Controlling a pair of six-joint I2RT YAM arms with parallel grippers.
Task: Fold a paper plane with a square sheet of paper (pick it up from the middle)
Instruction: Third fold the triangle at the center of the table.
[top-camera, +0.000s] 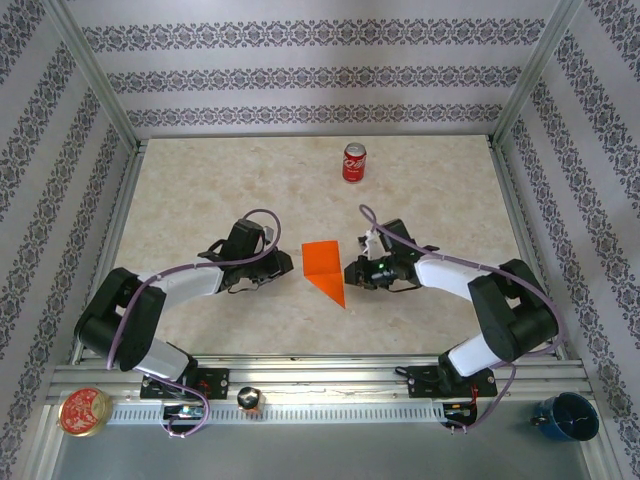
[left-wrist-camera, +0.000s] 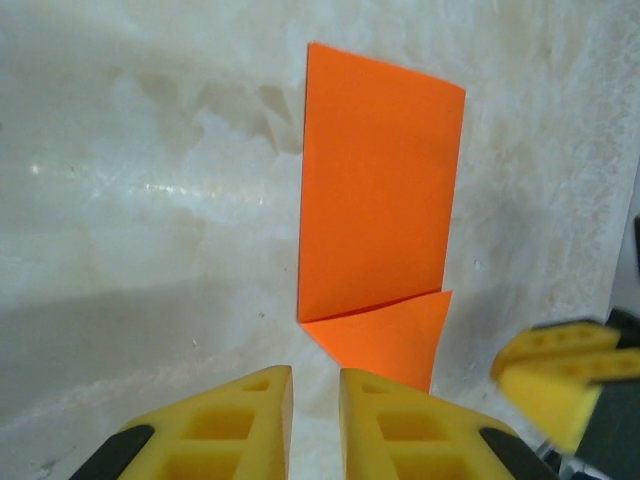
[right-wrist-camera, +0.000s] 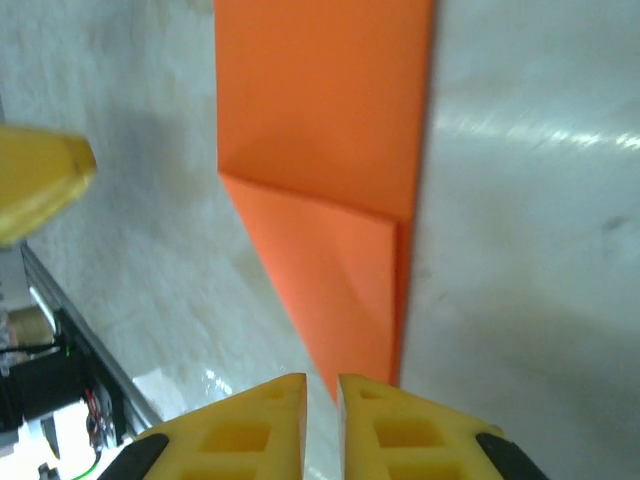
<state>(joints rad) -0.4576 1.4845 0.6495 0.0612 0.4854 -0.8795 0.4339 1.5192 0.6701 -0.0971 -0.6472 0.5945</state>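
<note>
Yellow fingers of the left gripper (left-wrist-camera: 315, 385) are seen nearly closed with nothing held, just short of the partly folded square sheet of paper (left-wrist-camera: 375, 190), which lies on the table (top-camera: 200, 190) between the two arms. The right gripper (right-wrist-camera: 322, 390) is likewise drawn together, at the sheet's pointed corner; whether that tip is touched cannot be judged this close. If the thin sheet is nudged by either closed tip, it could be slid askew or its diagonal fold sprung open, and later creases misaligned.
</note>
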